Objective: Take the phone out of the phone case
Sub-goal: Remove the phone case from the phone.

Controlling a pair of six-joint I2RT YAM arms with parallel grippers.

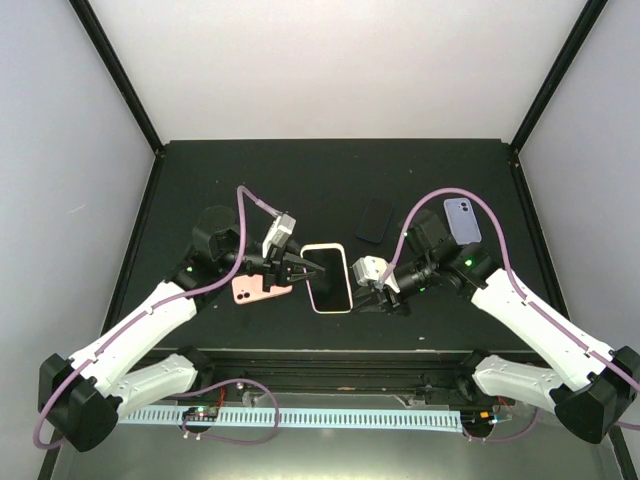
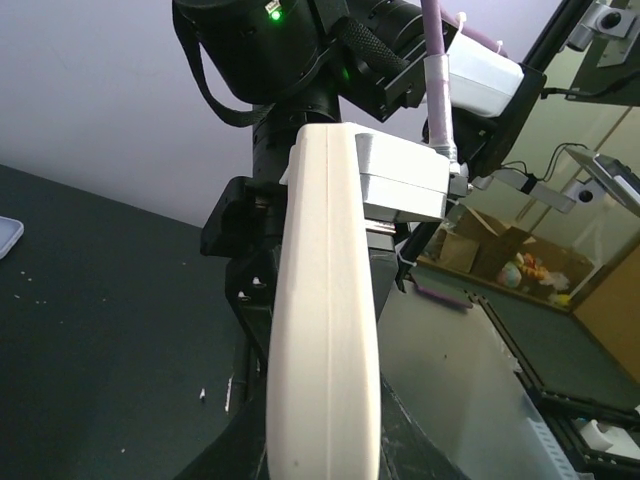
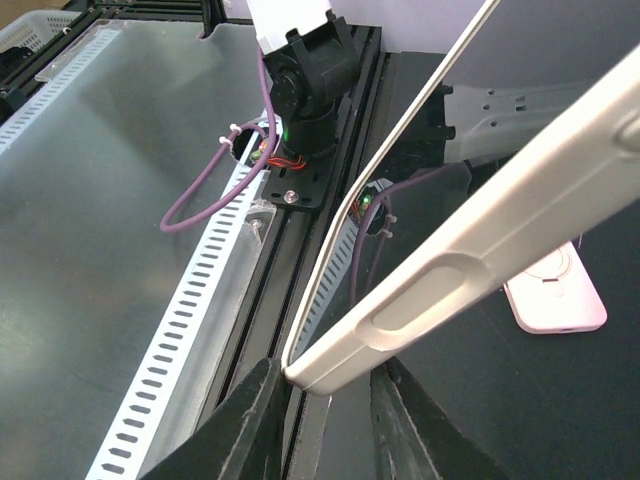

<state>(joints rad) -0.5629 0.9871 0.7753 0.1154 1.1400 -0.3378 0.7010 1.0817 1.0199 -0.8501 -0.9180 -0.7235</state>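
Three spare phones lie around a cream phone case that is held between both arms.
Nearest, a pink phone (image 1: 250, 292) lies just beside the case's left edge, under the left arm's wrist. A dark phone (image 1: 375, 220) and a lavender phone (image 1: 461, 220) lie farther back on the right. The cream phone case (image 1: 329, 247) is held up above mid-table with the phone (image 1: 328, 278) inside, screen up, long axis running near to far. The left gripper (image 1: 303, 267) is clamped tight on its left edge. The right gripper (image 3: 325, 390) narrowly straddles the right edge; whether it pinches is unclear.
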